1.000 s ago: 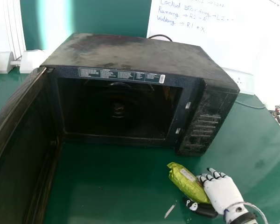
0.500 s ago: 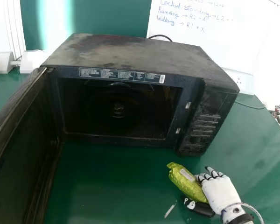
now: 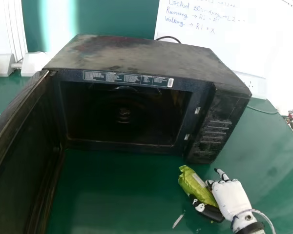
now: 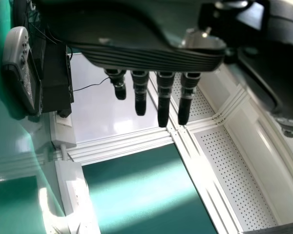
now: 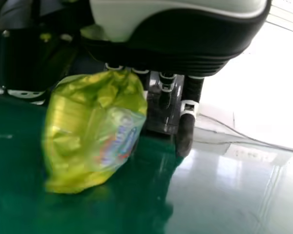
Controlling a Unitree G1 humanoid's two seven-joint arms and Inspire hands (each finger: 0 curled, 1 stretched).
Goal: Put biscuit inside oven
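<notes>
The black oven (image 3: 122,117) stands on the green table with its door (image 3: 19,146) swung wide on the left. In front of its right part is the yellow-green biscuit packet (image 3: 193,184), tilted, with my right hand (image 3: 230,199) shut on it: thumb at the near side, most fingers curled behind, one finger straighter. In the right wrist view the packet (image 5: 90,131) sits against the curled fingers of the right hand (image 5: 185,122). My left hand (image 4: 163,97) is in the left wrist view, fingers straight and holding nothing.
A small white scrap (image 3: 177,221) lies on the table left of the right hand. Behind the oven are a whiteboard (image 3: 219,44) and a cable. Wall sockets (image 3: 251,84) are at the back right. A grey handheld device (image 4: 22,68) appears in the left wrist view.
The right thumb has moved up onto the packet and the fingers have curled more. The packet has shifted slightly right and turned a little more upright.
</notes>
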